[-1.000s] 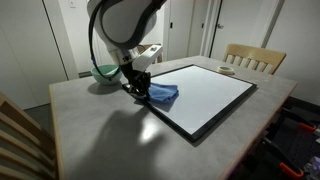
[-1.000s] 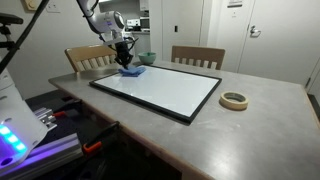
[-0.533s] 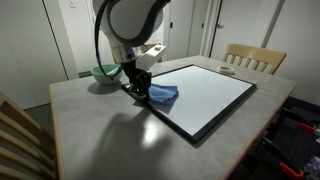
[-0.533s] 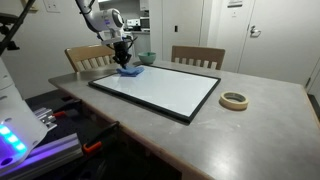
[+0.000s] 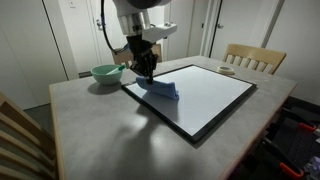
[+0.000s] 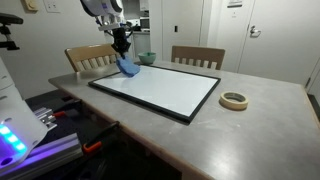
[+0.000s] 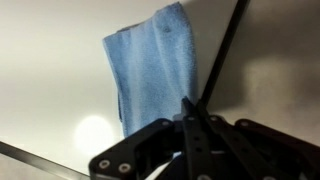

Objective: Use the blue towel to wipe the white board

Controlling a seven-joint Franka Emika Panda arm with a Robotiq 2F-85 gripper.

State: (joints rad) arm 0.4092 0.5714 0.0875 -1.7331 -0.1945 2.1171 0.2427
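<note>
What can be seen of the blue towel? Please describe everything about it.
The blue towel is a small, soft, light blue cloth with a fuzzy surface and a few folds, best seen in the wrist view. The gripper is shut on one end and holds that end up, so the cloth hangs at a slant. Its lower end seems to rest on the black-framed white board, near one corner. Nothing else touches it.
</note>
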